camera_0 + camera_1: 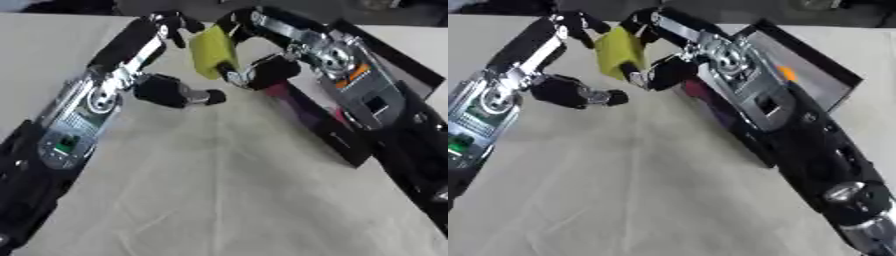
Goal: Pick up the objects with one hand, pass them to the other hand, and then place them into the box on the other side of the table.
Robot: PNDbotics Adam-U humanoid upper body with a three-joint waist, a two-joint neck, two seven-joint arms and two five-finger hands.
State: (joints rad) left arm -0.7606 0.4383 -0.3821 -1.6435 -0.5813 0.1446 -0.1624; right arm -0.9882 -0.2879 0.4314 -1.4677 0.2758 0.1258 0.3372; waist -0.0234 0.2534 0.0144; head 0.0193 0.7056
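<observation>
Left eye view shows a yellow block [213,50] held in the air near the table's [227,200] far edge, my right hand [262,70] curled round it, my left hand [166,30] open just beside it. I judge it light and stiff; grip the flat faces. Box [815,70] lies close right, partly under my arm.
</observation>
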